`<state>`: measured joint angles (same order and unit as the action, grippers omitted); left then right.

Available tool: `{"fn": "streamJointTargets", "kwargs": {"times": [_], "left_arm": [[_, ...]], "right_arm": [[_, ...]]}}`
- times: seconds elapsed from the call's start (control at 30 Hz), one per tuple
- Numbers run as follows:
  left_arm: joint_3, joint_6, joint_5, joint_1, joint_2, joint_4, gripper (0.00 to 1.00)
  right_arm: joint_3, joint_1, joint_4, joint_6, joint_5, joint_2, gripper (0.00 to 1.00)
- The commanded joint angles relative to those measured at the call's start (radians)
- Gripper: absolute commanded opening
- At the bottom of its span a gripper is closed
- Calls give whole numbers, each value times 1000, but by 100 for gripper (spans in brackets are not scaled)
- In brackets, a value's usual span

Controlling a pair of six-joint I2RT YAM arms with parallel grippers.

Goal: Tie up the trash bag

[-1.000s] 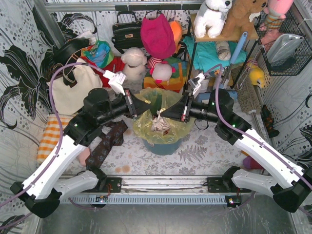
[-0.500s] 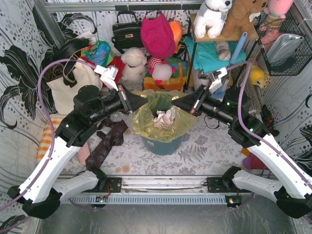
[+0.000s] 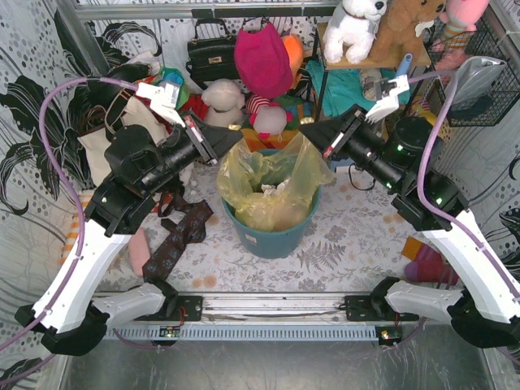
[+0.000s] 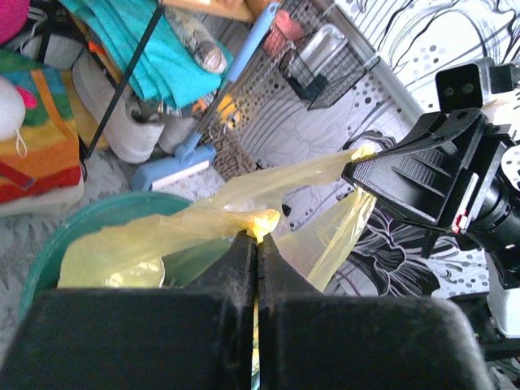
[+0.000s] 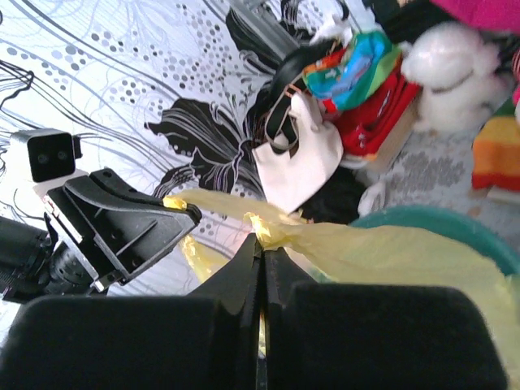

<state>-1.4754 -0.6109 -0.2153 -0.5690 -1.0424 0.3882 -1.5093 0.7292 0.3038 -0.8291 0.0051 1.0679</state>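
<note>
While the trash bag (image 3: 272,183) sits in a teal bucket (image 3: 272,237) mid-surface, the left hand (image 3: 236,140) and right hand (image 3: 312,132) each pinch opposite rim edges; open surface (image 3: 341,244) lies along the near edge.

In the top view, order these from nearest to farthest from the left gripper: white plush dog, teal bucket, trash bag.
1. trash bag, pinched in the left gripper
2. teal bucket, centre, under the bag
3. white plush dog, at the back, right

The bucket (image 3: 275,237) hides the trash bag's (image 3: 272,180) bottom.
</note>
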Motion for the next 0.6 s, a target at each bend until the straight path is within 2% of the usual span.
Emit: {"fn": "streamJointTargets", "kwargs": {"times": [0.0, 0.27, 0.43, 0.57], "left_arm": [[-83, 40, 57, 8, -7, -111, 0], [-201, 59, 13, 10, -60, -165, 0], [-162, 47, -6, 10, -28, -295, 0], [-99, 10, 119, 10, 44, -328, 0]], "right_arm": [[-138, 5, 12, 130, 72, 40, 0], [-223, 4, -49, 215, 111, 40, 0], [-271, 4, -75, 254, 107, 57, 0], [-281, 4, -53, 272, 115, 65, 0]]}}
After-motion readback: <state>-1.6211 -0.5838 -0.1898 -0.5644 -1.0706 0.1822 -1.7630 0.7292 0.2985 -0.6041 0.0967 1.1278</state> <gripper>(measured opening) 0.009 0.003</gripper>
